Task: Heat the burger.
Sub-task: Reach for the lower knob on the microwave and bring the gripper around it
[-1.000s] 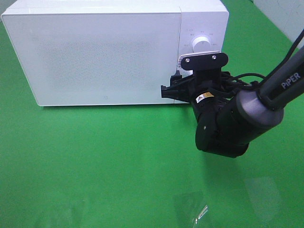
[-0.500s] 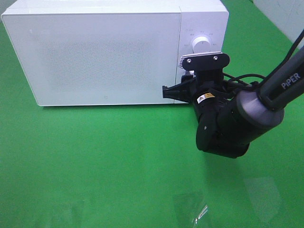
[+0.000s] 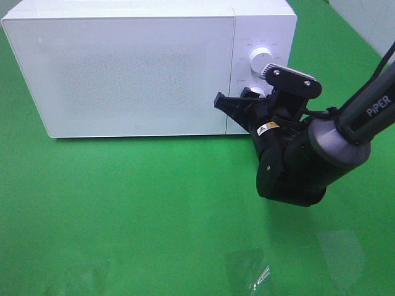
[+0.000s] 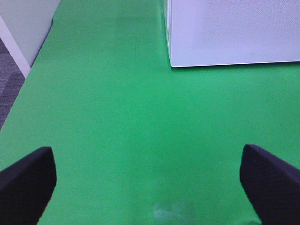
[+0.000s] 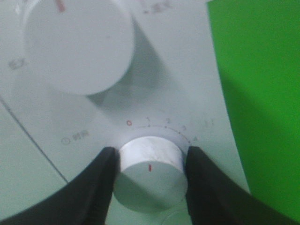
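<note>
The burger is out of view; the white microwave (image 3: pixel 136 68) stands with its door closed. My right gripper (image 3: pixel 252 97) is at the control panel, shut on the lower knob (image 5: pixel 149 180), with a black finger (image 5: pixel 93 187) pressed to each side. The knob's red mark points toward the printed scale above it. The upper knob (image 5: pixel 77 44) is untouched. My left gripper (image 4: pixel 150 187) is open over bare green cloth, near the microwave's front left corner (image 4: pixel 171 63), holding nothing.
Green cloth (image 3: pixel 123 209) covers the table in front of the microwave. A small shiny scrap (image 3: pixel 262 276) lies near the front edge. The table's left edge and a grey floor (image 4: pixel 9 89) show in the left wrist view.
My right gripper has closed onto the lower knob and its wrist has rolled, tilting the camera mount to the right. The left gripper has not moved.
</note>
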